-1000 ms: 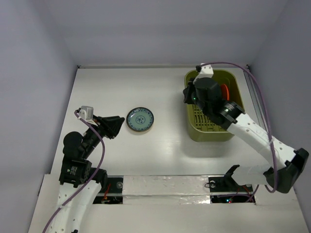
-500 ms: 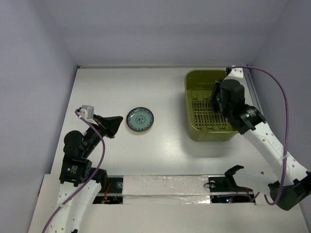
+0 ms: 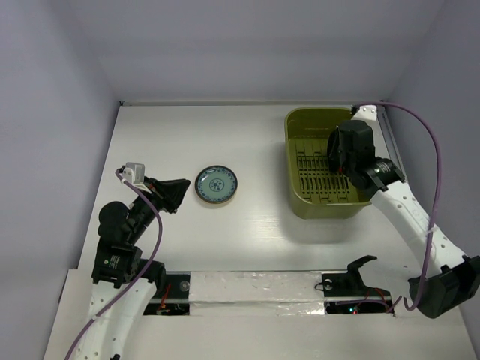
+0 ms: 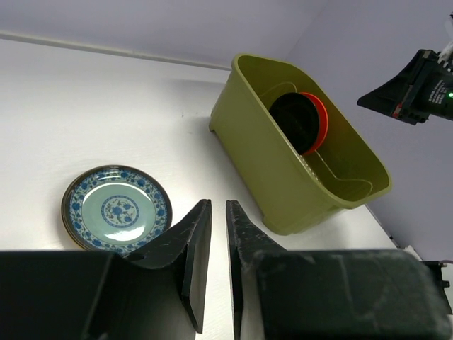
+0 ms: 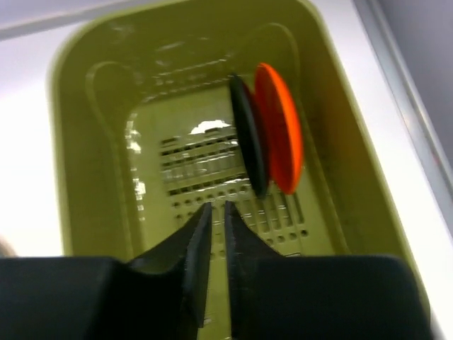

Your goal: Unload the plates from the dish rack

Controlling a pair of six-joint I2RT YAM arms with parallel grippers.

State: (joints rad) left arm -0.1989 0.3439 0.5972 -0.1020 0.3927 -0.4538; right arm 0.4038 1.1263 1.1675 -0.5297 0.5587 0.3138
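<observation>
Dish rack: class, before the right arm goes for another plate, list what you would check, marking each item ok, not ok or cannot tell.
1. Plates to unload in the dish rack: ok. An orange-red plate and a dark plate stand on edge, side by side.
2. Right gripper over the rack: ok. It hangs above the slotted floor.
3. Right jaws wide enough for a plate: not ok. They are nearly together and hold nothing.
4. Room for a jaw between the two plates: cannot tell.
5. Left gripper out of the way: ok. It is empty and apart from the rack.
6. Teal-blue plate set down: ok. It lies flat on the table.
</observation>
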